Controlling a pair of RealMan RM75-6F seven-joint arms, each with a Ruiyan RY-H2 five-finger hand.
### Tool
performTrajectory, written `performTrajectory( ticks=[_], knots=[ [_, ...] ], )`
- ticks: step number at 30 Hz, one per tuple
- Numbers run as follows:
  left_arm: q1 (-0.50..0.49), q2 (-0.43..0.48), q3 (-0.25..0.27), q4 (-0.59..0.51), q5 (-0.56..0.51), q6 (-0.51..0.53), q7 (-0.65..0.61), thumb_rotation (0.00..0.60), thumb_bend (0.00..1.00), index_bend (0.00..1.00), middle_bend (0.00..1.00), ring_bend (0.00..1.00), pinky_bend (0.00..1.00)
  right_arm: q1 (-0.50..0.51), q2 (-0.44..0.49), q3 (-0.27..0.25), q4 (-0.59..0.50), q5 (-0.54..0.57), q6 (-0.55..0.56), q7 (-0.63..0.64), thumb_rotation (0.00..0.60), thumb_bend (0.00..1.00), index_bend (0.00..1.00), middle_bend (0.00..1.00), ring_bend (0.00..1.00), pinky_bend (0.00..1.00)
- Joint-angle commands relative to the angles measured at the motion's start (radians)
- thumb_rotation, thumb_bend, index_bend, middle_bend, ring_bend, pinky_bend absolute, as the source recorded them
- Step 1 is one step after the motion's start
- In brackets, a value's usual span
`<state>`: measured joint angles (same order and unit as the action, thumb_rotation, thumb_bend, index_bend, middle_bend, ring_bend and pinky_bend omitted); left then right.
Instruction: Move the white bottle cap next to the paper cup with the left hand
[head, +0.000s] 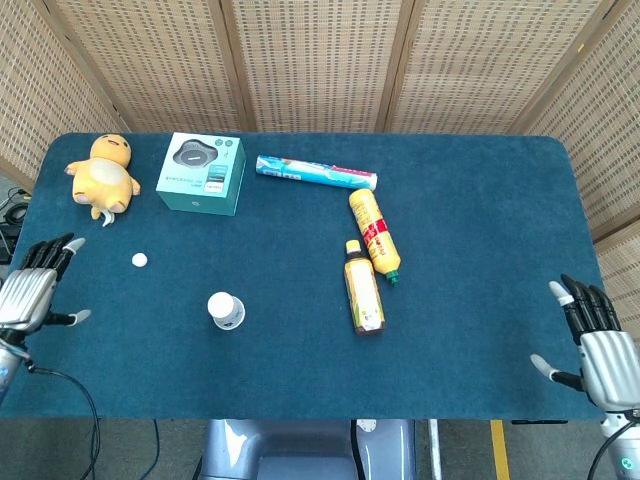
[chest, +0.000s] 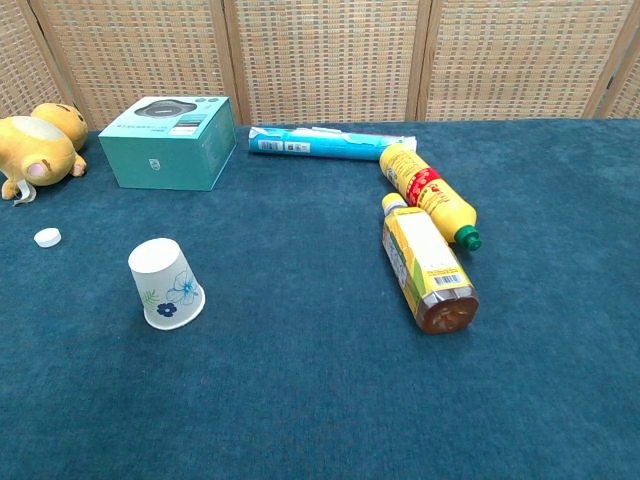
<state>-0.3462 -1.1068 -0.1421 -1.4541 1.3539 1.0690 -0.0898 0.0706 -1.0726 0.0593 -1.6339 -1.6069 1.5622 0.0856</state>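
The cap (head: 139, 260) lies apart from the cup (head: 226, 311), on its plush-toy side, and the left hand (head: 30, 293), fingers spread and seemingly empty, is far nearer it than the open-fingered right hand (head: 596, 345).

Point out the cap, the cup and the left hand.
cap (head: 139, 260): head view, its white top.
cup (chest: 165, 283): chest view, its side wall.
left hand (head: 28, 293): head view, back of the hand.
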Motion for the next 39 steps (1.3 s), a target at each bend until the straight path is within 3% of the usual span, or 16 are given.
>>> performTrajectory(
  ticks=[1, 6, 9, 22, 39],
  knots=[
    [-0.153, -0.175, -0.027, 0.288, 0.016, -0.157, -0.142, 0.600, 0.18, 0.21, 0.00, 0.00, 0.00, 0.008, -0.008, 0.004, 0.004, 0.015, -0.017, -0.011, 0.600, 0.00, 0.01, 0.00, 0.00, 0.00],
    [-0.215, -0.263, -0.029, 0.428, -0.009, -0.250, -0.179, 0.600, 0.25, 0.35, 0.00, 0.00, 0.00, 0.017, -0.016, 0.007, 0.010, 0.032, -0.040, -0.021, 0.600, 0.00, 0.01, 0.00, 0.00, 0.00],
    [-0.246, -0.309, -0.027, 0.494, -0.030, -0.309, -0.184, 0.600, 0.28, 0.38, 0.00, 0.00, 0.00, 0.022, -0.020, 0.008, 0.013, 0.041, -0.053, -0.025, 0.600, 0.00, 0.01, 0.00, 0.00, 0.00],
    [-0.314, -0.468, -0.014, 0.724, -0.083, -0.437, -0.167, 0.600, 0.30, 0.38, 0.00, 0.00, 0.00, 0.031, -0.031, 0.011, 0.025, 0.064, -0.075, -0.032, 0.600, 0.00, 0.01, 0.00, 0.00, 0.00],
    [-0.328, -0.538, -0.011, 0.852, -0.097, -0.480, -0.193, 0.600, 0.31, 0.39, 0.00, 0.00, 0.00, 0.034, -0.033, 0.014, 0.028, 0.076, -0.082, -0.031, 0.600, 0.00, 0.01, 0.00, 0.00, 0.00]
  ],
)
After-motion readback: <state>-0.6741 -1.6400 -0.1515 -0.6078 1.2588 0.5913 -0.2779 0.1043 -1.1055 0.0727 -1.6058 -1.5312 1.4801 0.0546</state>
